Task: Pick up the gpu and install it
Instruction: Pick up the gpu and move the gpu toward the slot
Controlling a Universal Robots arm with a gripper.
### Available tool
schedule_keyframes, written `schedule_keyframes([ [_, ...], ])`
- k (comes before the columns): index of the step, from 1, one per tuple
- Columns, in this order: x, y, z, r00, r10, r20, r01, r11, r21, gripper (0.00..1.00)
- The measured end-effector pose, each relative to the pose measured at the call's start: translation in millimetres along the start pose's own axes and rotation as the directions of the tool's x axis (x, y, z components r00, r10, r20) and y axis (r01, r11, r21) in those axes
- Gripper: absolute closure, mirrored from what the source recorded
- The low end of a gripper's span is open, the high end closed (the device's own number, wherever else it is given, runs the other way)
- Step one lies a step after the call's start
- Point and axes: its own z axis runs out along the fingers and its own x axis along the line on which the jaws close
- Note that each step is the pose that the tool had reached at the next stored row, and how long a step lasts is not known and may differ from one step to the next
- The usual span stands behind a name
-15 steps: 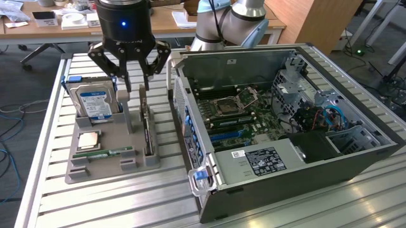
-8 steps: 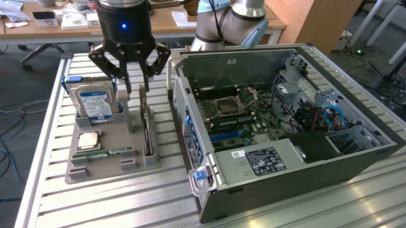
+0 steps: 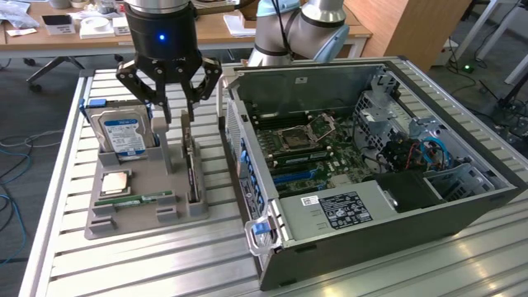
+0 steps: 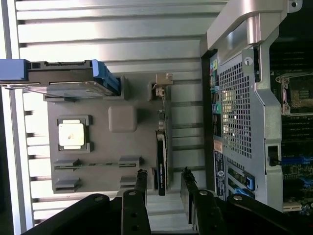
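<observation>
Hovering released above the gpu, the claw faces a light, stiff, fragile card, probably best pinched across its upper edge.

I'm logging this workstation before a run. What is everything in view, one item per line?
gpu: one, dark board, standing on edge in the holder slot nearest the case
hard drive: one, silver with a blue label, upright at the holder's far end
processor chip: one, silver, flat in a holder pocket
memory stick: one, green, lying in the holder beside the chip
parts holder: one, grey, on the table at the exterior view's left
computer case: one, dark grey, side open, at the exterior view's right
table: one, silver, slatted
gripper: one, black, open, just above the gpu
</observation>
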Motion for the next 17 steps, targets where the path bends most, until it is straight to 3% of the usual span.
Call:
schedule_keyframes([
  [17,0.2,-0.4,8.0,1.0000,0.000,0.0000,0.000,1.0000,0.0000,0.59],
])
